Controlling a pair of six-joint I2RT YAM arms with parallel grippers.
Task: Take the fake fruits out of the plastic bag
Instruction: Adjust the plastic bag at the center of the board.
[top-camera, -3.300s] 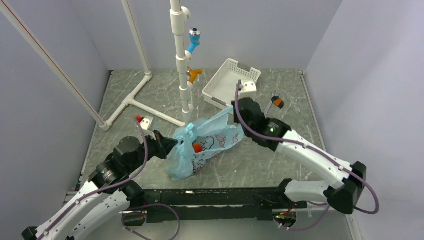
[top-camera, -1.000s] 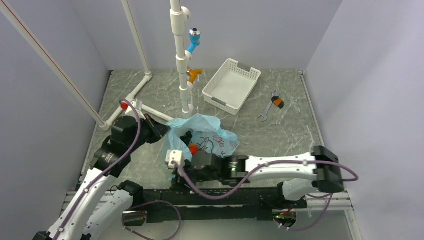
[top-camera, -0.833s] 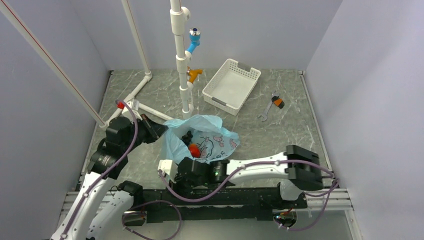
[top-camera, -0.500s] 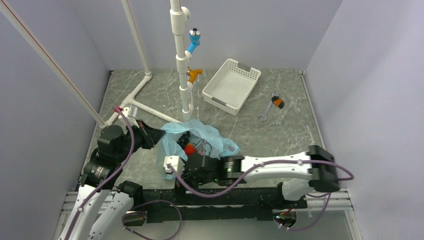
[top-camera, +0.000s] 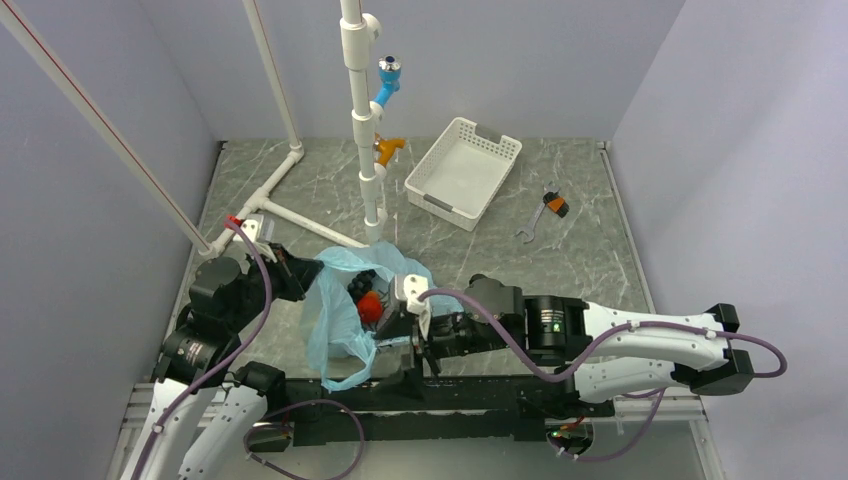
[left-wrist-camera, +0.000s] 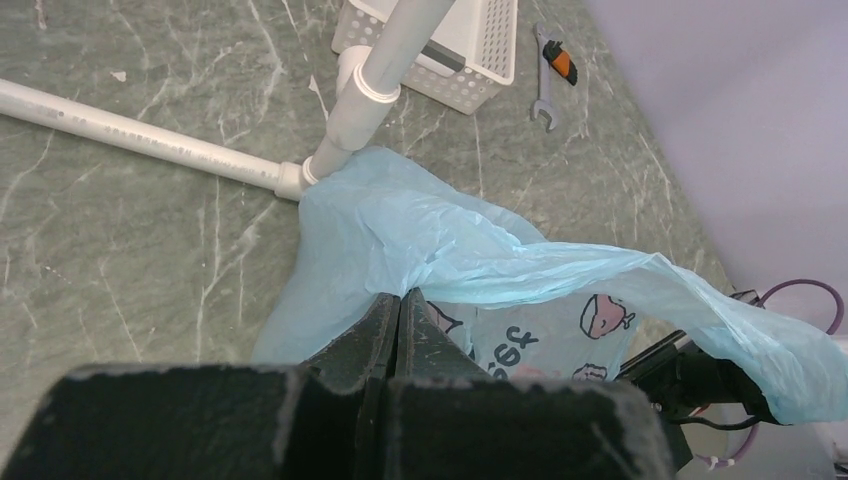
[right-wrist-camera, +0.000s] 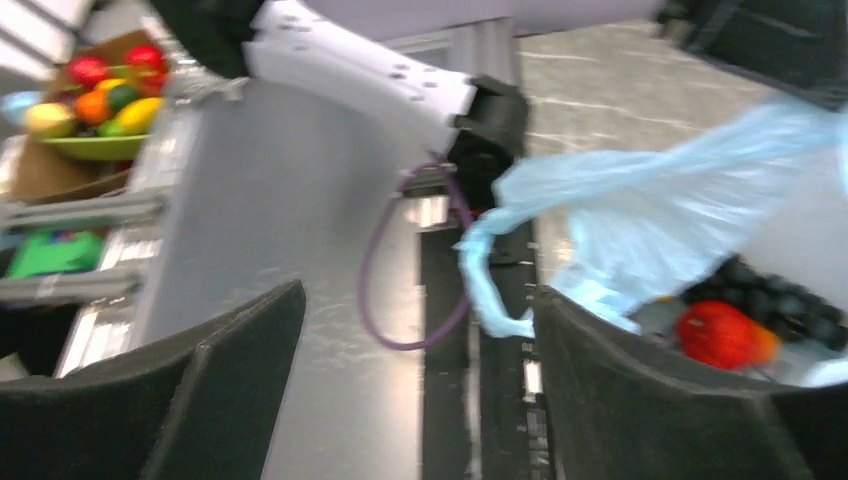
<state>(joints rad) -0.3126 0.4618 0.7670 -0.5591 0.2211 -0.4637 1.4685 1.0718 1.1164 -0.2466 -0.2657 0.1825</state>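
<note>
Top view looked down from near; left wrist faced far, right wrist near, all sharing the bag (top-camera: 326, 322).

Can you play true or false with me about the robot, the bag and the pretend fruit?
1. The left claw is pinching the blue bag. True.
2. The red fruit lies in the white basket. False: it sits inside the blue bag, and the basket holds no fruit.
3. The right claw is open. True.
4. The wrench is inside the bag. False: it lies on the table, to the right of the basket.
5. The grapes sit beside the red fruit. True.
</note>
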